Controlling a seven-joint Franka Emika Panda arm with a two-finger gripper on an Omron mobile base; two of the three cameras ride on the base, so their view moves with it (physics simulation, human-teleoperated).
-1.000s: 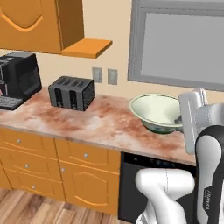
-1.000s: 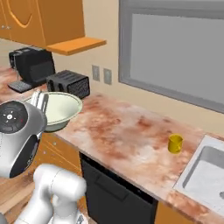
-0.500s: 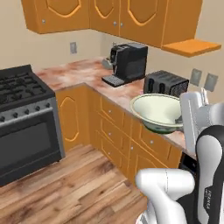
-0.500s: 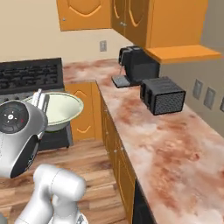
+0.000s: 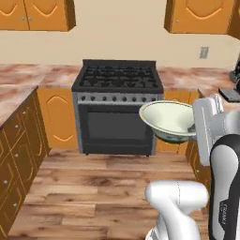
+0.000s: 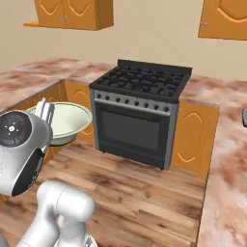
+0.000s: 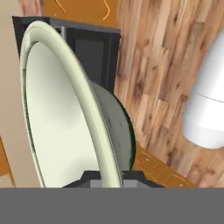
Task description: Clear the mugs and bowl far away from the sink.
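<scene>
My jaws clamped on rim of bowl [image 7: 65, 113], one tip inside, one outside. Bowl held up in air at my side, clear of any worktop, opening up, above wood floor [image 5: 84, 187]. Black stove [image 5: 117, 105] just behind bowl in left base view; orange cabinets [image 6: 193, 135] flank stove.

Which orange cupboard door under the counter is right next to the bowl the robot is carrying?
The base cabinet door just right of the stove. In the left base view the bowl, pinched at its rim by the gripper, overlaps it; the left-hand door stands clear.
</scene>
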